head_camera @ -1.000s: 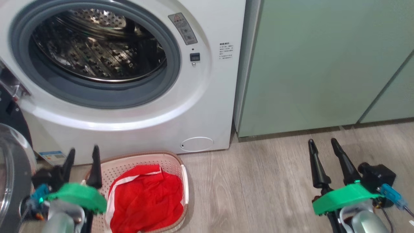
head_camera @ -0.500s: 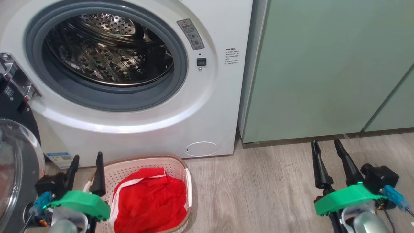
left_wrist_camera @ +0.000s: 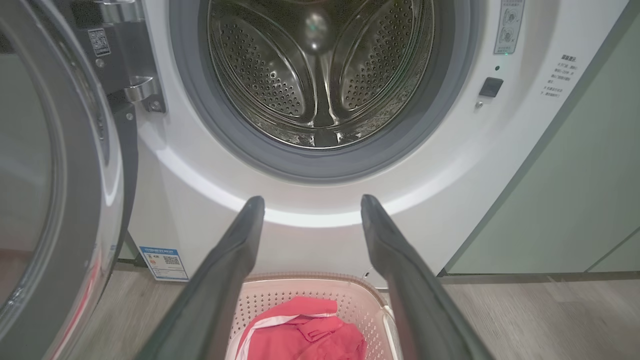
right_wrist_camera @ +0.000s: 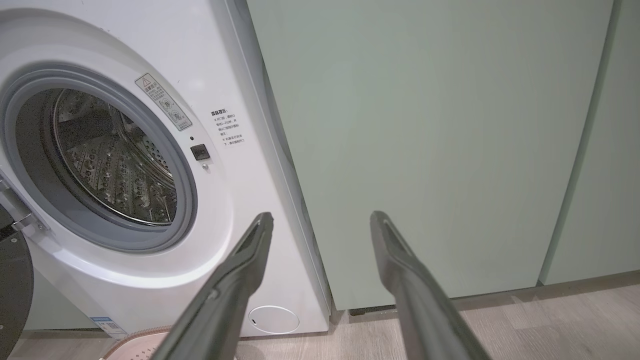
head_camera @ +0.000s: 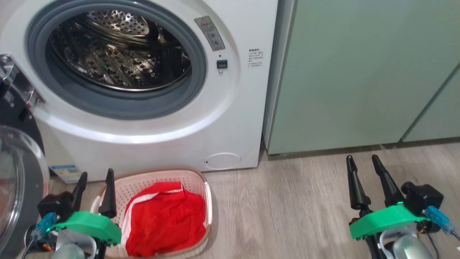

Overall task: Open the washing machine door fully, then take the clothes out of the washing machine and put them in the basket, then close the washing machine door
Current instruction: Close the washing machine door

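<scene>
The white washing machine (head_camera: 230, 118) stands open, its steel drum (head_camera: 118, 54) bare inside the grey seal. Its door (head_camera: 18, 187), with the clear glass bowl, hangs swung out at the far left, also at the left edge of the left wrist view (left_wrist_camera: 55, 175). On the floor in front sits the cream basket (head_camera: 201, 187) holding the red and white clothes (head_camera: 165, 219). My left gripper (head_camera: 95, 178) is open, just left of the basket, nothing between its fingers. My right gripper (head_camera: 363, 162) is open over bare floor at the right. From the left wrist, the basket (left_wrist_camera: 300, 297) and clothes (left_wrist_camera: 305, 335) lie below the fingers.
Pale green cabinets (head_camera: 359, 72) stand right of the machine, their base meeting the grey wood floor (head_camera: 287, 208). A blue sticker (head_camera: 64, 172) sits low on the machine's front, a round hatch (head_camera: 222, 160) lower right. A hinge bracket (head_camera: 16, 86) juts at the door's left side.
The whole head view has shifted a little, so the camera moved. Both grippers stay open and hold their places beside the basket and over the floor.
</scene>
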You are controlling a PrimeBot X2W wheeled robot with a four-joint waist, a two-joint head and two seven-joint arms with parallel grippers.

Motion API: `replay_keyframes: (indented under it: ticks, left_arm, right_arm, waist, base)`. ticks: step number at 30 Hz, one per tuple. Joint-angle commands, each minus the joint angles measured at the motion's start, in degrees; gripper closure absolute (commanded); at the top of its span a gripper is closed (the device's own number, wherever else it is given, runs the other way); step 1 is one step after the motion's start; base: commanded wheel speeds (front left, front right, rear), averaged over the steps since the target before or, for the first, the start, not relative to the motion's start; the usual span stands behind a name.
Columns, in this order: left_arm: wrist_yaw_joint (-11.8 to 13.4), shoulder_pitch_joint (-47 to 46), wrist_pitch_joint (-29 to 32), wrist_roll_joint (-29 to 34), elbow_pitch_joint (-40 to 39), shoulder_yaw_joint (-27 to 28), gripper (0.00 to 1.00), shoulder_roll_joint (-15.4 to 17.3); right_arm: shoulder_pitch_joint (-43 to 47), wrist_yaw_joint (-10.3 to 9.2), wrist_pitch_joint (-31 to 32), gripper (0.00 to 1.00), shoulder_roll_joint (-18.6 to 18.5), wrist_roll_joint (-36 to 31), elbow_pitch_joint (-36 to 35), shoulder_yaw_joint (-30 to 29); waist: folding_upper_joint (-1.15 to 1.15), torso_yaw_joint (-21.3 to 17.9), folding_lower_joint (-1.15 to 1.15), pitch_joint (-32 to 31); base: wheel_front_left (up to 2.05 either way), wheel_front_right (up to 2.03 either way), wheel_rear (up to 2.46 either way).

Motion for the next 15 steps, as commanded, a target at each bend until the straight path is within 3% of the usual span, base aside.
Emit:
replay_keyframes:
  ticks: [1,15]
  left_arm:
    - [-0.4,-1.9,-0.4,-0.3,-1.8,1.5,0.0,1.5]
    - [-0.4,-2.1,-0.4,-1.0,-2.3,0.1,0.0,1.7]
  right_arm:
    - [-0.3,-0.04,-0.3,0.0,-0.3,-0.2,-1.8,1.0]
    - [-0.2,-0.04,-0.3,0.0,-0.2,-0.1,-1.6,1.2]
  waist:
    - [0.0,0.0,0.0,0.0]
    - [0.0,0.0,0.0,0.0]
  base:
    - [-1.68,1.68,0.0]
    - [-2.0,1.98,0.02]
